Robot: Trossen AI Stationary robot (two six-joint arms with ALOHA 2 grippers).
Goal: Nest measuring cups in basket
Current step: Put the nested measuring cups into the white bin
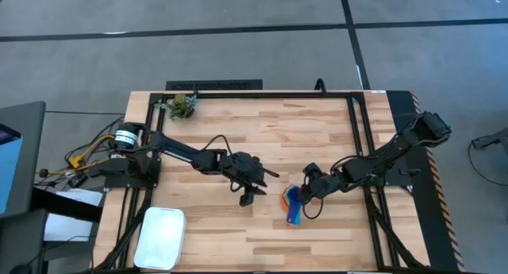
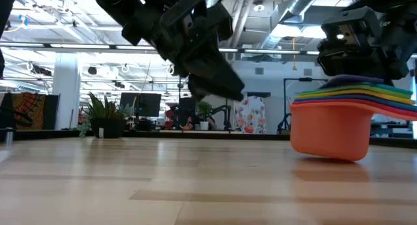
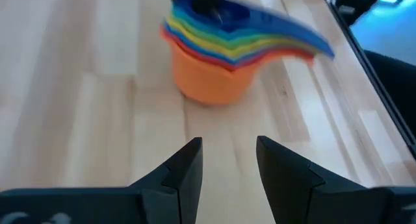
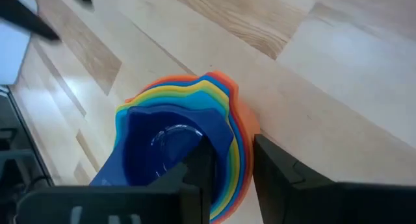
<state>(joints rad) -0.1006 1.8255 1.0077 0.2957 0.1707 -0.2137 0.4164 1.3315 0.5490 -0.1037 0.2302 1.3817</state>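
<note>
Right gripper is set over the rim of the nested cups, one finger inside the innermost dark blue cup and the other outside the orange wall, the jaws partly closed on that rim; whether the grip is firm cannot be told. The stack is tilted and just off the table near centre, at about 4 o'clock from the table's middle in the high view, handles fanned toward 6 o'clock. Left gripper hovers just beside the stack on its 9 o'clock side, fingers apart and holding nothing. The basket lies well apart from the stack, at the table's 7 o'clock corner. Judged risks: a pinch on the rim alone could hold only the inner cups and let the orange one drop, or the stack could tilt further and separate in transit, since the handles load one side. The direct path to the basket runs under or past the left arm, so a collision is possible unless that arm withdraws first. The basket sits close to the table edge; a hard placement could push it off. Open room is ample toward 12 o'clock and between stack and basket along the near edge. A green clump at 11 o'clock is clear of the route.
</note>
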